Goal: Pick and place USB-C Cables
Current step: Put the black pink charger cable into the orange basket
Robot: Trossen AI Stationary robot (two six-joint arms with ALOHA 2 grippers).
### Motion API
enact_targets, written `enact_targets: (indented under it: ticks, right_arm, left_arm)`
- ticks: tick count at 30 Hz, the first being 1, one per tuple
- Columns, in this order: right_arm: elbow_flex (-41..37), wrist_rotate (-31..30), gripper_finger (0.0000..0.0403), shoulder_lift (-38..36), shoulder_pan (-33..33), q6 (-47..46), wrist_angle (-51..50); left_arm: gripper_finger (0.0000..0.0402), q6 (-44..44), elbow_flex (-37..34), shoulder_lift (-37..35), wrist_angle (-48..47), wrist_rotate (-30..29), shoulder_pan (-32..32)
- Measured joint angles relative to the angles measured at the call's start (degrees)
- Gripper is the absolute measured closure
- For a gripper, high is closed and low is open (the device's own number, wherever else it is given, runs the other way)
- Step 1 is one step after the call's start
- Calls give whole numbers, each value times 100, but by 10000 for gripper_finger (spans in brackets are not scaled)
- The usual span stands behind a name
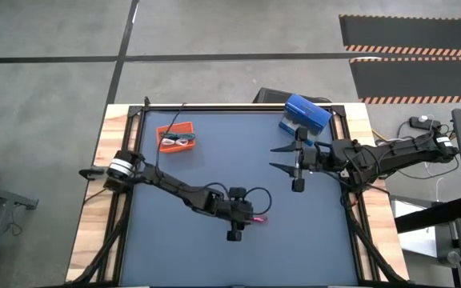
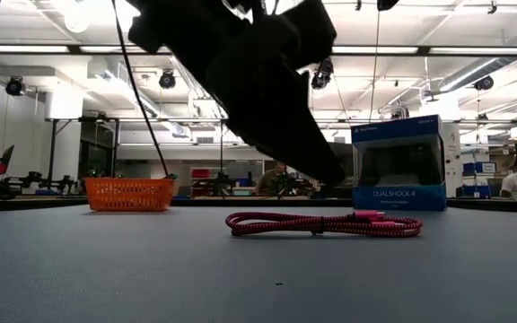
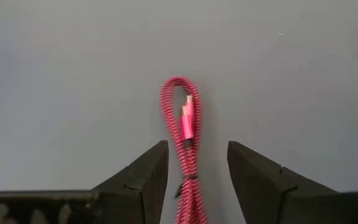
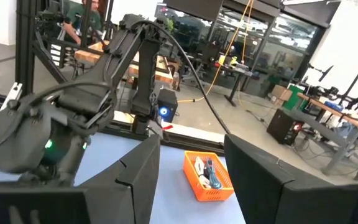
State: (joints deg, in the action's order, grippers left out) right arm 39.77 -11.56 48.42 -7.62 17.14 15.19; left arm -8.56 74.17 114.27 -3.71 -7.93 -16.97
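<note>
Cable red-pink (image 3: 185, 155) | on table below parted left hand (image 3: 196, 171) fingers, ungripped | right hand (image 1: 282, 158) open, empty

A red-pink braided cable (image 3: 183, 146) with a pink plug is seen on the dark blue-grey table (image 1: 214, 160). An orange mesh tray (image 1: 175, 137) is seen far left, and a blue box (image 1: 304, 116) far right. Both arms are black.
</note>
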Motion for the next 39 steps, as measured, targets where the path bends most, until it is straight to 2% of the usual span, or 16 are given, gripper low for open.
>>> enact_targets:
  ticks: [14, 18, 26, 37, 39]
  right_arm:
    - [-2, -1, 232, 7, -2, -594, -362]
    - [-2, -1, 232, 7, -2, -693, -475]
    - [-2, -1, 232, 9, -2, -903, -667]
    - [-4, 0, 232, 9, -2, -1272, -952]
    - [-4, 0, 232, 4, -2, -1317, -1015]
  left_arm:
    - [255, -15, -53, 516, 66, -308, -50]
    - [287, 6, -65, 516, 74, -329, -76]
    - [388, 27, -120, 502, 93, -274, -83]
    - [391, 399, -153, 345, -141, -288, -40]
    - [392, 536, -166, 213, -463, -306, -5]
